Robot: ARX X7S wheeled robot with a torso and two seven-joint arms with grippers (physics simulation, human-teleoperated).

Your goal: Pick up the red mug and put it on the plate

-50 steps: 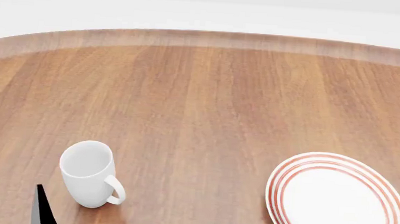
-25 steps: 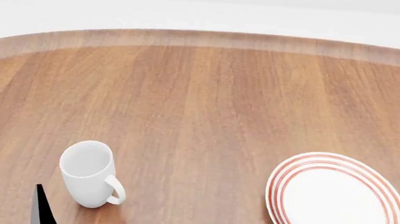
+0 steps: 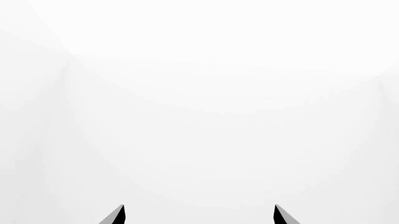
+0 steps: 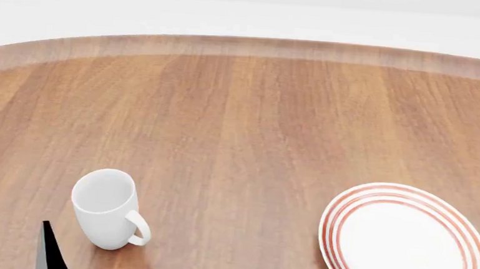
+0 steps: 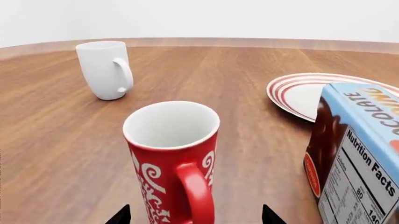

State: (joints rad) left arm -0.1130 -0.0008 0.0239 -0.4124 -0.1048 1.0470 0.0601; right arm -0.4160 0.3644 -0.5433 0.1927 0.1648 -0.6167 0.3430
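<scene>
Right gripper [image 5: 194,215], jaws wide, straddles my red mug [image 5: 173,158]; closing on its handle risks tipping it toward the box [image 5: 355,154].

White mug [image 4: 107,209] upright (handle toward camera), plate [image 4: 406,240] well apart, wooden table [image 4: 249,122]

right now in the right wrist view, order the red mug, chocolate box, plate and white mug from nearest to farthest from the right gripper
1. red mug: directly ahead of the right gripper, handle toward it.
2. chocolate box: close, off to one side.
3. plate: beyond the box, same side.
4. white mug: farthest, across the table on the opposite side.
</scene>
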